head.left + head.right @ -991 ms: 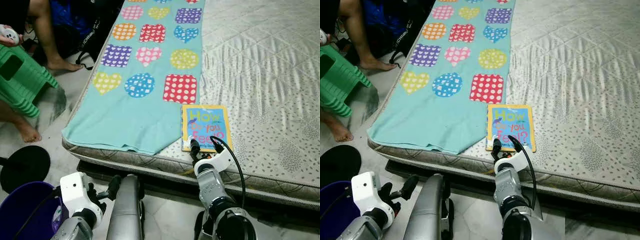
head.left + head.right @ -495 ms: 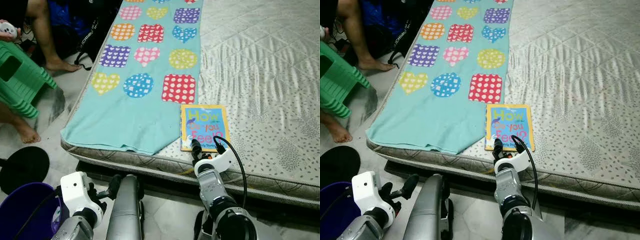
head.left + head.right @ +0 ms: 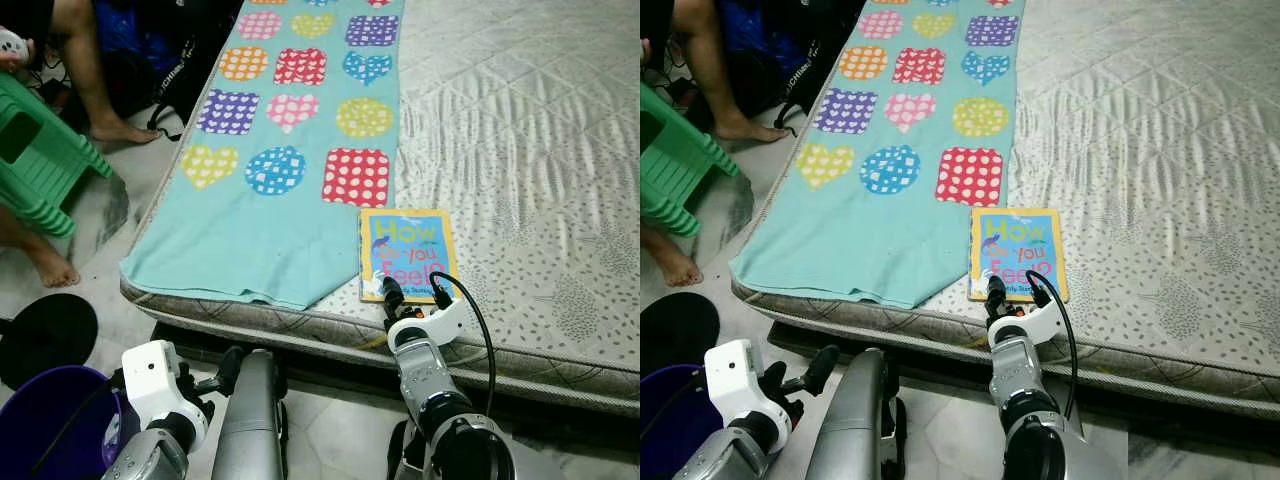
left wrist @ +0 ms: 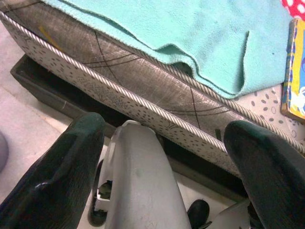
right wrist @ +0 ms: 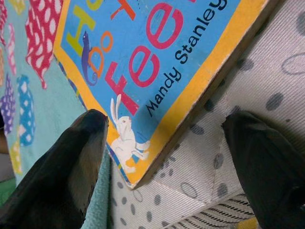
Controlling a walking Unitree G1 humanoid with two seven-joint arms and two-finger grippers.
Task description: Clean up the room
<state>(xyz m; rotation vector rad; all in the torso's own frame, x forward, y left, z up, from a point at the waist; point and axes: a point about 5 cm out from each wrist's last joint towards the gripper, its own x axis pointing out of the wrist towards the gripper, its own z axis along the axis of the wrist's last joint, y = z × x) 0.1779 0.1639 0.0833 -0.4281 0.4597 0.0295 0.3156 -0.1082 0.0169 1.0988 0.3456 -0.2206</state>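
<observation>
Our right gripper (image 3: 414, 297) is at the near edge of the book (image 3: 405, 253), its fingers (image 5: 71, 162) spread open on both sides of the book's corner, not closed on it. The book lies flat on the mattress (image 3: 540, 150), just beside the turquoise blanket (image 3: 260, 190). Our left gripper (image 4: 162, 157) hangs low before the bed, fingers open, holding nothing.

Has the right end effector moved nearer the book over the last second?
No: the right end effector has stayed in place over the mattress edge, its fingers open at the book's near corner.
</observation>
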